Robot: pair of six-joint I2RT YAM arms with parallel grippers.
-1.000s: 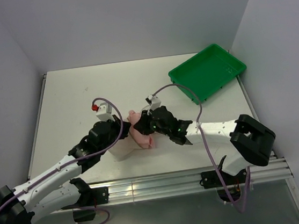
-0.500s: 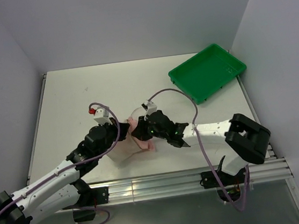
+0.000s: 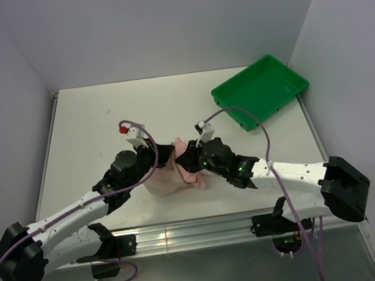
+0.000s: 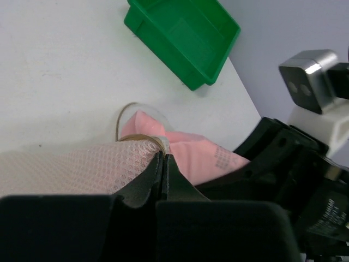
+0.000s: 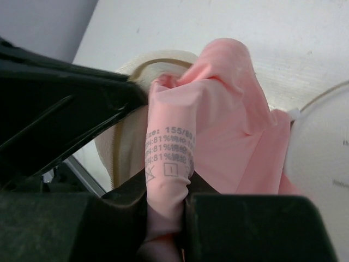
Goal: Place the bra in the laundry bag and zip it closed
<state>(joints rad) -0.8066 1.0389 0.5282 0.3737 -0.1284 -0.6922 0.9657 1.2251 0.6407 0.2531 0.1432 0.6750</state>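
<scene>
Laundry bag (image 3: pixel 160 184) at centre, near front edge of table (image 3: pixel 90 117); left gripper (image 4: pixel 163 161) pinched tight on its mesh rim. Bra (image 5: pixel 218 125) bunched at bag mouth (how much is inside, can't tell); right gripper (image 5: pixel 166 204) clamped on labelled fold. Green tray (image 3: pixel 233 111) at far right corner, well apart.

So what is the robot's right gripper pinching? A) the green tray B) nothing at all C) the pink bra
C: in the right wrist view, the right gripper is closed tight on a fold of the pink bra.
</scene>
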